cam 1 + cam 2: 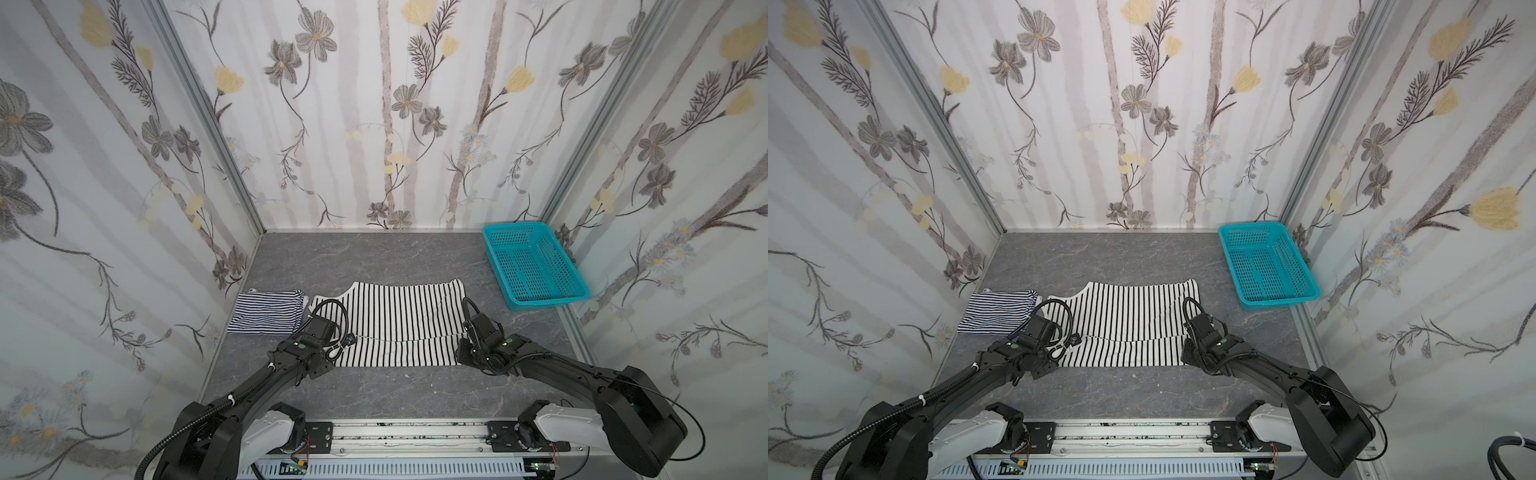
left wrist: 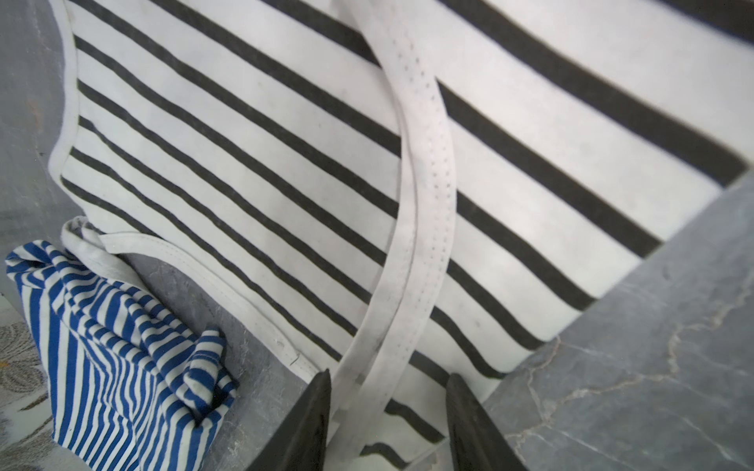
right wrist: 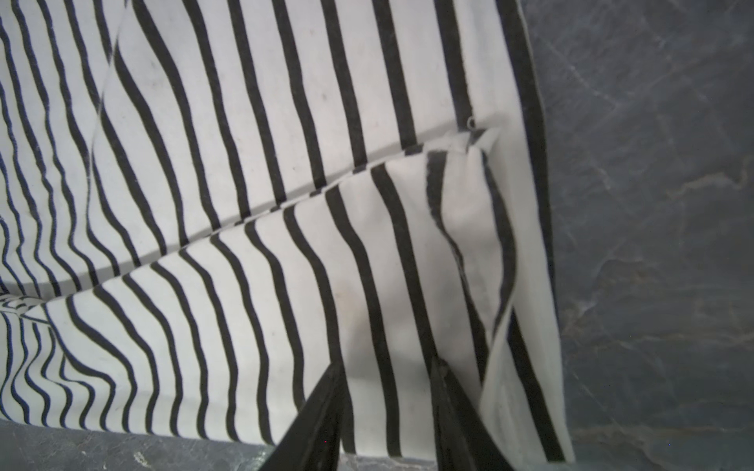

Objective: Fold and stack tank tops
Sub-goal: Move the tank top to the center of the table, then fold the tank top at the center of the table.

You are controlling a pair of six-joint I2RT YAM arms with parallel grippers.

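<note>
- The white tank top with wide black stripes (image 1: 399,320) lies spread flat in the middle of the grey table (image 1: 374,257). One layer's edge crosses it from side to side near its front.
- The navy-and-white tank top (image 1: 266,313) lies folded just beside it, on the side toward the left wall, with the two almost touching.
- In the left wrist view, the left gripper (image 2: 389,373) has its jaws apart. A white strap (image 2: 424,183) of the wide-striped top runs between them, and I cannot tell whether it is pinched.
- In the right wrist view, the right gripper (image 3: 387,365) is at the top's near right corner, its jaws apart with striped cloth between them. A grip cannot be confirmed.
- A turquoise basket (image 1: 536,266) stands at the back right of the table, well apart from both tops.
- Floral walls (image 1: 374,104) enclose the table.
</note>
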